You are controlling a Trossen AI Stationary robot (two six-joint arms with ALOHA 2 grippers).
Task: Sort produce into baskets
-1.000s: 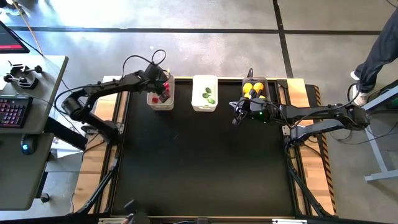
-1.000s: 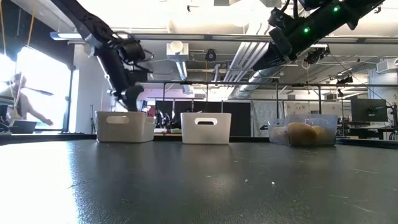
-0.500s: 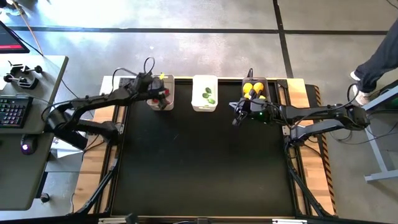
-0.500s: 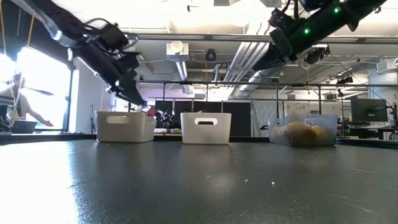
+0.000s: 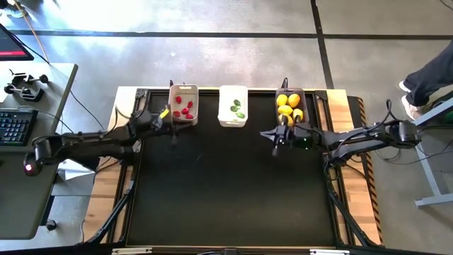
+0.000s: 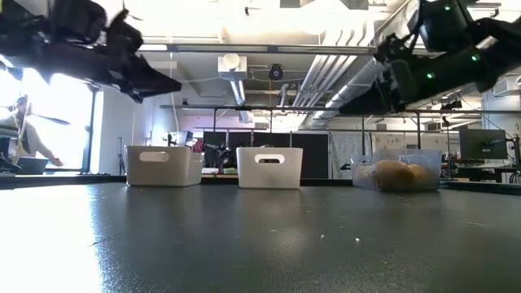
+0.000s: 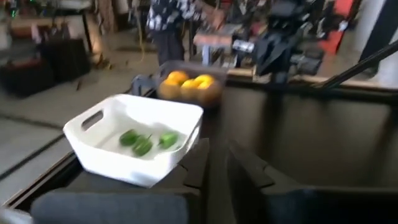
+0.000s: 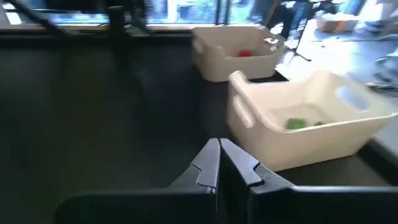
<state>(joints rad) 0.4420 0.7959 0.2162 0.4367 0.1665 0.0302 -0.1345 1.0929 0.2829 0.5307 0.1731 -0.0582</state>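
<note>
Bins are sitting in a row on the table (image 5: 233, 191). Beige bin (image 5: 183, 103) is holding red bits (image 5: 185, 110), white bin (image 5: 233, 105) green bits (image 5: 238, 109), grey bin (image 5: 291, 106) lemons (image 5: 288, 105). Left claw (image 5: 170, 127) and right claw (image 5: 277, 142) are hanging near the beige bin and the grey bin, pinched together on nothing, so sorting looks done.

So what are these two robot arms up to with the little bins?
They are sorting toy produce by kind. Red pieces lie in the beige bin, green pieces in the white bin, and yellow and orange lemons in the dark grey bin. The left pincer hangs beside the beige bin and the right pincer is shut near the grey one; neither holds anything.
</note>
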